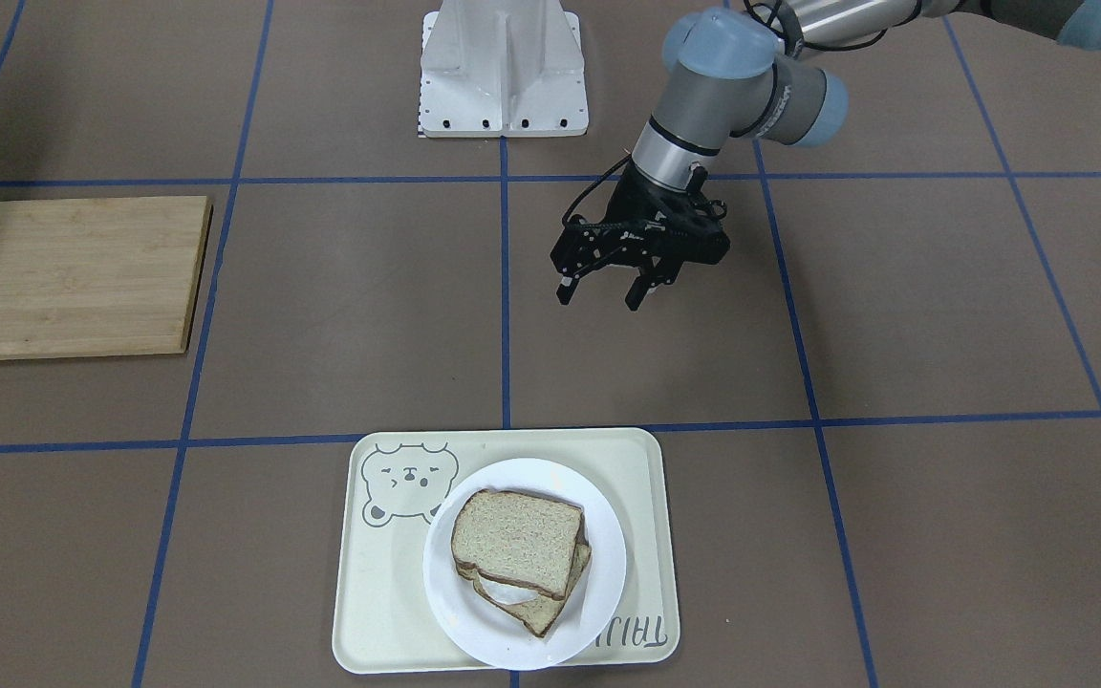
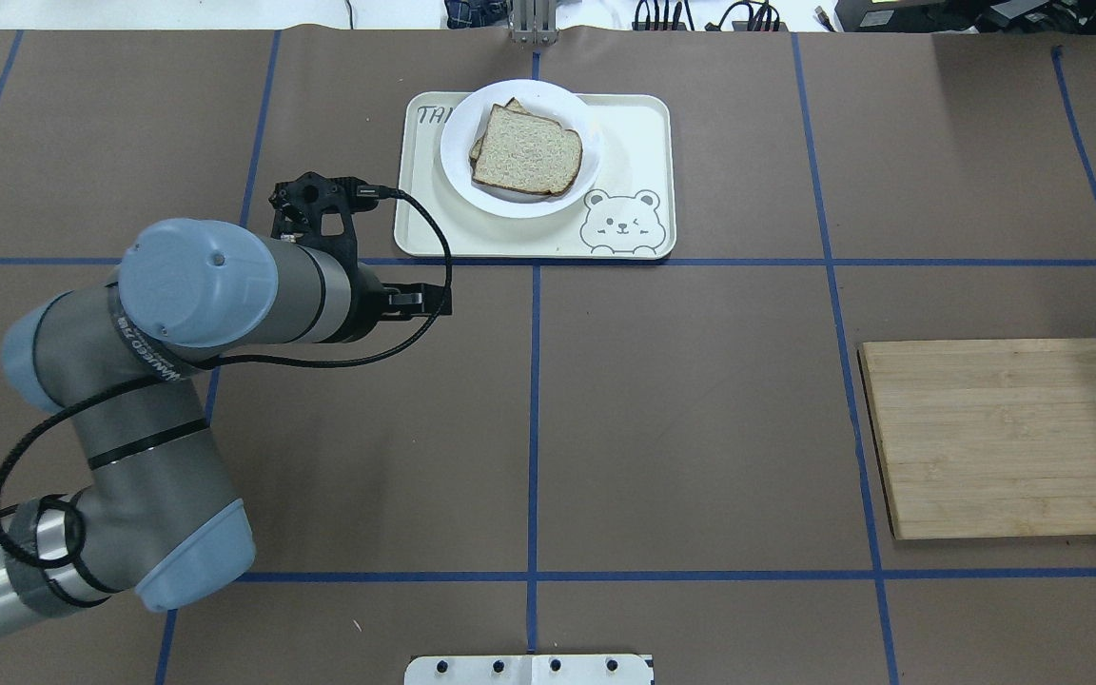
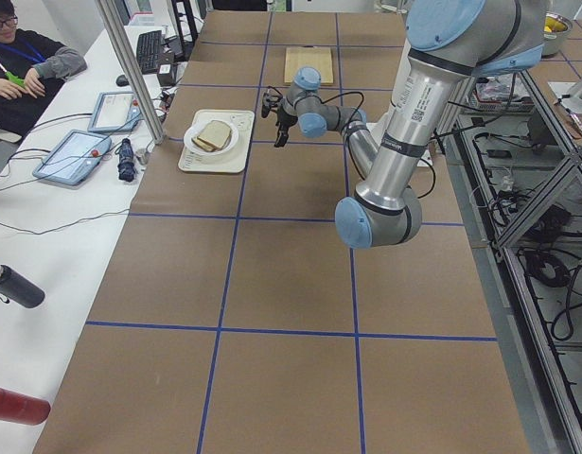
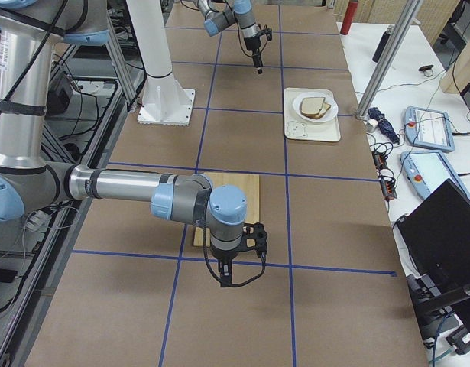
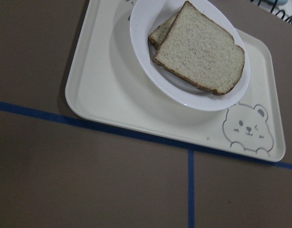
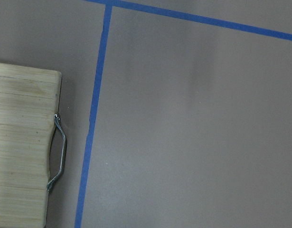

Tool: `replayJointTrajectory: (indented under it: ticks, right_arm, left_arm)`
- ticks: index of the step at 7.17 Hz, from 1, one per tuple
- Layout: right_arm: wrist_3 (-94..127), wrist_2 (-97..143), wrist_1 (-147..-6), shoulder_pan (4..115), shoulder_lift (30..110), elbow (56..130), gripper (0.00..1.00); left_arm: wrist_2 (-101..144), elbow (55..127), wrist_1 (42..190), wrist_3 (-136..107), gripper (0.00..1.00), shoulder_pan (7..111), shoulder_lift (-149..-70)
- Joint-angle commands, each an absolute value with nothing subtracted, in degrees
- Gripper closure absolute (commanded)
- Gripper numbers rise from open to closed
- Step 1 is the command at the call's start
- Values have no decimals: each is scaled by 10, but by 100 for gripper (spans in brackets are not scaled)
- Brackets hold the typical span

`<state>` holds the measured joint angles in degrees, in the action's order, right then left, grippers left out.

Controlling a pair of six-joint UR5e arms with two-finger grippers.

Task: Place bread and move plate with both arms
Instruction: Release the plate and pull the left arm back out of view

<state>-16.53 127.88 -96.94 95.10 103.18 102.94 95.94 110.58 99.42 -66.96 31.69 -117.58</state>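
On the tray [image 2: 629, 143] far across the table [image 2: 700, 428], the bread [image 2: 526, 150] lay flat on the plate [image 2: 524, 206], its long side slanting across. It sat ahead and right of the left gripper [image 1: 600, 298], which hung open, empty and nearer. The right gripper [image 4: 225, 277] was far off, and open too.

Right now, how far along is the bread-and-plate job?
Looks done: the plain pale brown-crusted bread slice lies atop another slice on the round white plate, which sits on the cream rectangular bear tray. In hand: nothing; the left gripper hangs open and empty, apart from the tray. Left: seemingly nothing, though the plate's intended spot isn't shown.
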Motion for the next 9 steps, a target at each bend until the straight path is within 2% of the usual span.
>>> replayJointTrajectory:
  ticks: [1, 2, 5, 7, 8, 9]
  right_arm:
    - [-165, 1279, -969, 951, 1032, 1027, 0]
    - [-165, 1279, -969, 951, 1032, 1026, 0]
    - [-164, 1279, -970, 951, 1033, 1024, 0]
    - [-163, 1279, -969, 951, 1033, 1022, 0]
    - [-163, 1279, -969, 951, 1033, 1022, 0]
    - [-163, 1279, -969, 951, 1033, 1022, 0]
  left_arm:
    - [961, 1175, 826, -488, 2, 339, -1156]
    - [965, 1192, 817, -388, 1, 364, -1106]
    - [1151, 1165, 817, -113, 1, 570, -1012]
    - [1255, 1047, 816, 111, 1, 745, -995]
    - [1278, 984, 822, 162, 1, 805, -991]
    - [1278, 951, 826, 182, 1, 839, -977]
